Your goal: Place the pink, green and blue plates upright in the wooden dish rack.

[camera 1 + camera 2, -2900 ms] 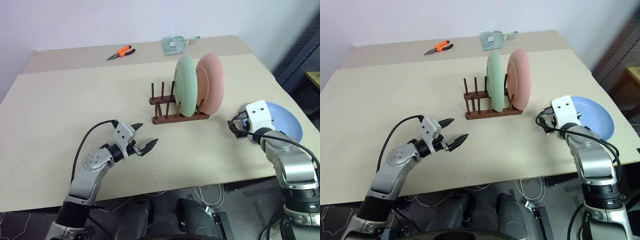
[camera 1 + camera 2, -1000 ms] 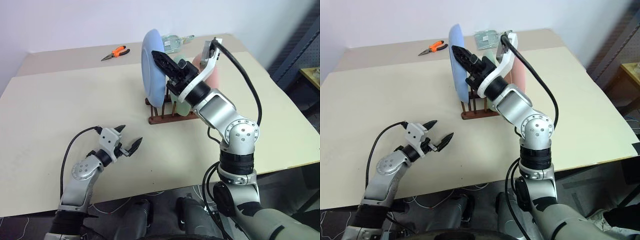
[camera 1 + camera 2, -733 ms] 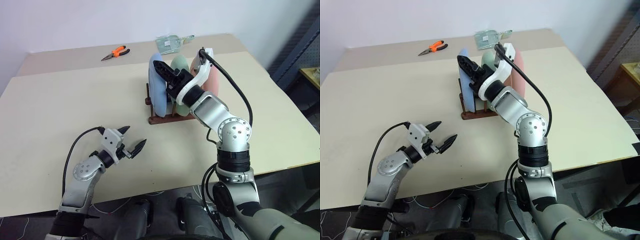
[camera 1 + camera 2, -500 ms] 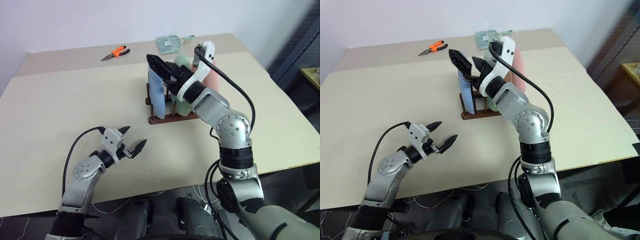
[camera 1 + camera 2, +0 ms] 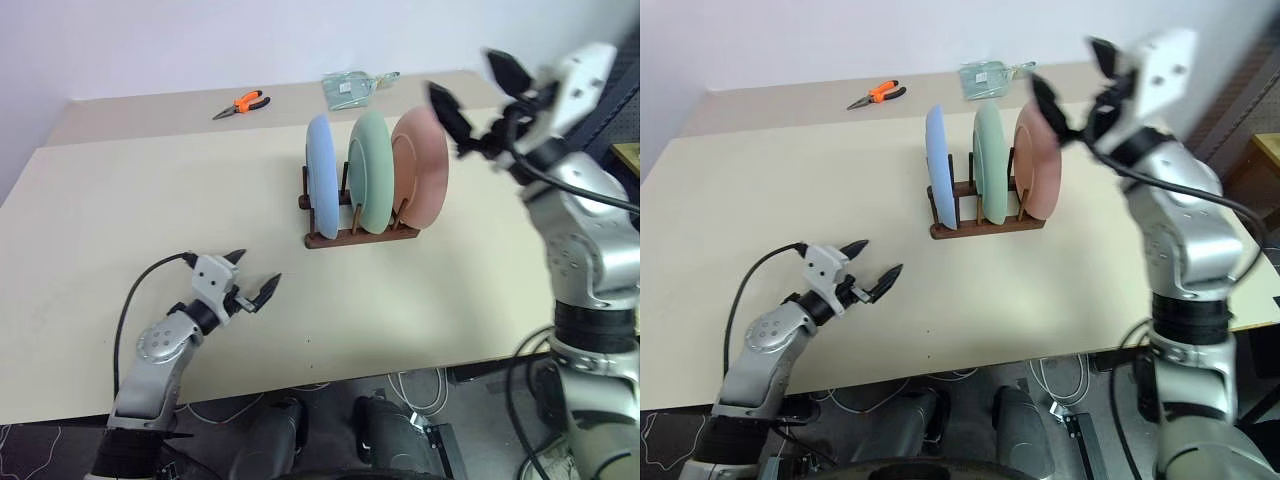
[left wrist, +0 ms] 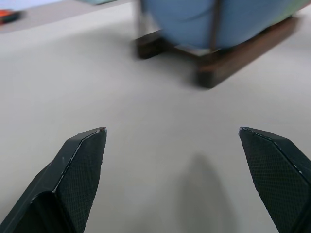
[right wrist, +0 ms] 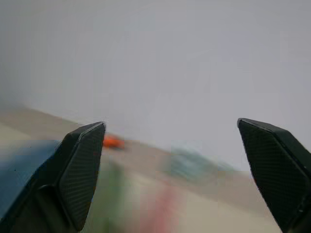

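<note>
The wooden dish rack [image 5: 360,237] stands mid-table with three plates upright in it: the blue plate [image 5: 320,188] at its left end, the green plate [image 5: 368,180] in the middle, the pink plate [image 5: 420,180] at its right end. My right gripper [image 5: 472,88] hangs open in the air above and to the right of the pink plate, holding nothing. My left gripper [image 5: 255,278] is open low over the table, in front and to the left of the rack, with nothing between its fingers. In the left wrist view the blue plate [image 6: 218,19] and rack base [image 6: 243,48] lie ahead.
Orange-handled pliers [image 5: 243,104] lie on the far strip of the table. A clear packet [image 5: 350,88] sits behind the rack. The table's [image 5: 150,200] right edge runs close beside my right arm.
My right gripper let go of the blue plate, which now stands in the rack's left slot, and swung up and far to the right while rolling. The left arm shifted a little sideways.
</note>
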`<action>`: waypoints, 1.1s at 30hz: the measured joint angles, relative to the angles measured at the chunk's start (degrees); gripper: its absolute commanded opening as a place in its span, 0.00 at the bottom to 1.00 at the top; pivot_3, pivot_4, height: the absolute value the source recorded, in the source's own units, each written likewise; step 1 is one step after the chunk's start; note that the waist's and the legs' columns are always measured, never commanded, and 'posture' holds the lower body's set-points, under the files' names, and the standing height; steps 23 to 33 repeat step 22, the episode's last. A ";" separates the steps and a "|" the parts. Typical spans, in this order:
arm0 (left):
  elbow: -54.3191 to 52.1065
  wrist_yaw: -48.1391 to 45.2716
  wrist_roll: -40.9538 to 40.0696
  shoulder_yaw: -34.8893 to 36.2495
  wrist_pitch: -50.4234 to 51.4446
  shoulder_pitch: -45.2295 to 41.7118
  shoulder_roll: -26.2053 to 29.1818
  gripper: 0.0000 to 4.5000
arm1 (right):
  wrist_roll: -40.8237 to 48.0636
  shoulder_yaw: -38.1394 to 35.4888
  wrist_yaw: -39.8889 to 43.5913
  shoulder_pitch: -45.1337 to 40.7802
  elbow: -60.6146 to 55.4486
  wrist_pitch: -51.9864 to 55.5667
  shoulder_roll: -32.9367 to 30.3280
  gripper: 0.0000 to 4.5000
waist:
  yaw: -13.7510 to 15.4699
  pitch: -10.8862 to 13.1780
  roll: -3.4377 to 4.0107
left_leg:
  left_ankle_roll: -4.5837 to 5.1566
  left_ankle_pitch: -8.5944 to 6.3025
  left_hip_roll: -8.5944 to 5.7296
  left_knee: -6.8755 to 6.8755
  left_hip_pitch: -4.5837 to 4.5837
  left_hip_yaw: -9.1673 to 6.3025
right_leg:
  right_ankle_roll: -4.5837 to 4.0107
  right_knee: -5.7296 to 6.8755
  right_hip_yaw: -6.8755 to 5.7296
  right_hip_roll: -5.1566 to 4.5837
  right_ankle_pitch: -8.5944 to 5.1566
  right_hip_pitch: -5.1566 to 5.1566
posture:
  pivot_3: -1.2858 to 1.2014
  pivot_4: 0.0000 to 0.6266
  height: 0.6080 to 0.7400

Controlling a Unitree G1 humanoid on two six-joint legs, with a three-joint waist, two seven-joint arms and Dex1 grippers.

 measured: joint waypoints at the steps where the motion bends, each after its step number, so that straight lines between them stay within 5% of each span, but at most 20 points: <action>1: 0.69 0.40 0.03 0.63 -0.51 0.12 0.01 1.00 | -1.46 -1.70 0.75 4.42 2.47 -1.13 -1.00 0.99 | -0.03 0.00 -0.01 | 0.01 0.00 0.01 0.00 0.01 0.00 | 0.00 0.00 0.00 0.01 0.00 0.01 | 0.52 0.24 1.00; 9: 3.24 1.50 1.35 1.03 -3.21 0.20 0.07 1.00 | -9.13 6.09 12.74 21.56 8.05 -6.43 -1.91 0.99 | -1.55 0.04 0.19 | 0.01 0.00 0.16 0.05 0.10 0.21 | 0.00 0.08 0.06 0.04 0.00 -0.02 | 0.52 0.24 1.00; 33: 2.98 1.97 1.36 1.38 -4.21 2.97 1.28 1.00 | -10.52 6.39 15.43 16.35 17.71 -13.56 2.05 0.99 | -0.49 0.04 0.15 | -0.01 -0.01 0.14 0.08 0.09 0.21 | 0.00 0.04 0.05 0.03 0.00 0.01 | 0.52 0.24 1.00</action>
